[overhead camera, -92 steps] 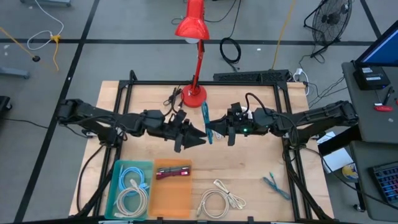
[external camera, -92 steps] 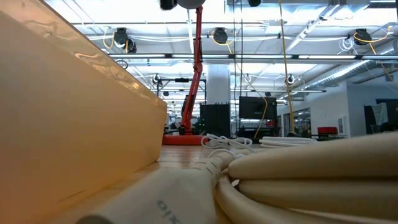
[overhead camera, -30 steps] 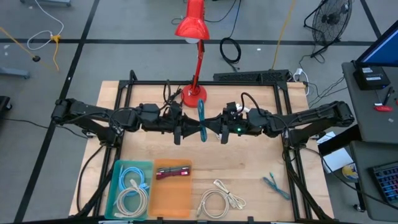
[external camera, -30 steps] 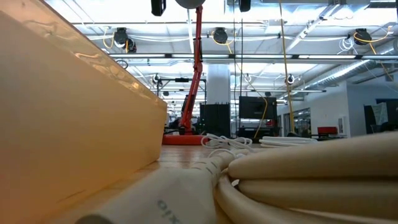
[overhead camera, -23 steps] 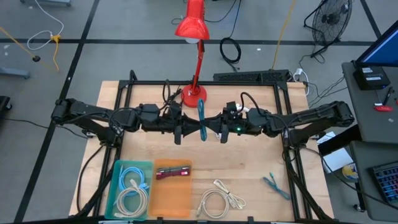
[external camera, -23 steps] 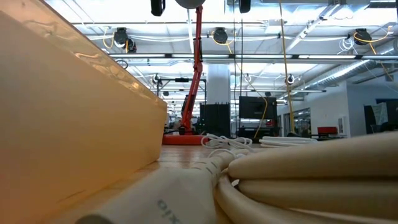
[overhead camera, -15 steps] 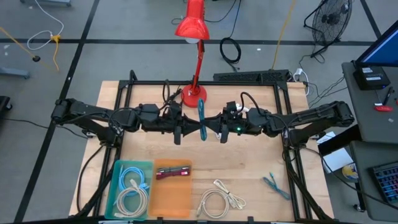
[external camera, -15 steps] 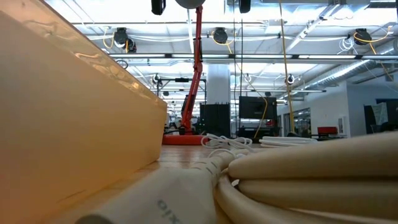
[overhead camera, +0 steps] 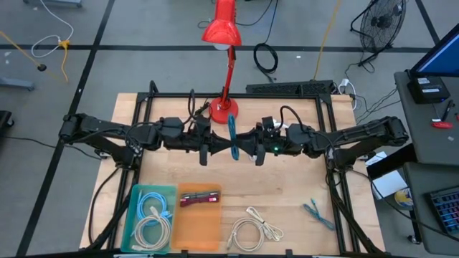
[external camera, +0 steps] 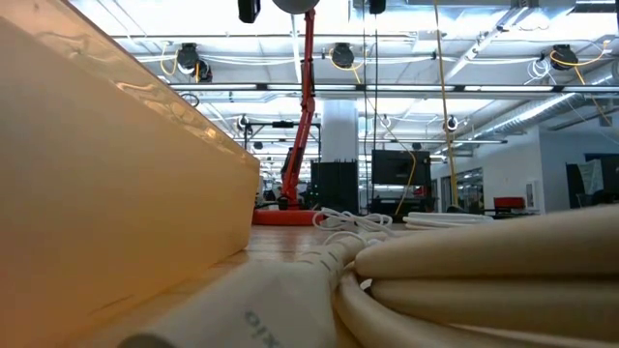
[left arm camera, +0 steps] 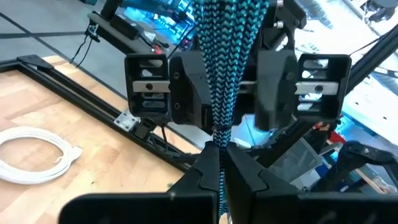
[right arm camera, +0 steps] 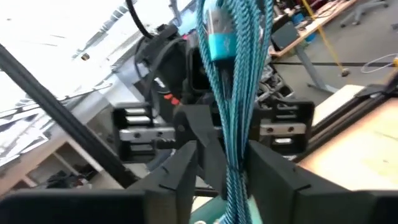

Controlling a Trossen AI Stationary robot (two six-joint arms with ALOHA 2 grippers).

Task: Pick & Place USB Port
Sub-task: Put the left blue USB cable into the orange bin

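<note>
Nearest the viewer, the orange bin (overhead camera: 199,223) and green bin (overhead camera: 149,215) sit at the table's front edge, well below both grippers; they look like the sorting destinations. A white cable coil (overhead camera: 251,231) lies beside them, and a second teal cable (overhead camera: 316,211) farther right.

At mid-table the teal braided USB cable (overhead camera: 233,138) hangs bundled between the two grippers. The left gripper (left arm camera: 221,167) is clamped narrow on the cable's middle. The right gripper (right arm camera: 225,163) faces it with fingers parted around the strands, apparently releasing. This reads as a handover to the arm nearer the bins.

Beyond the grippers stands the red lamp (overhead camera: 223,109).
</note>
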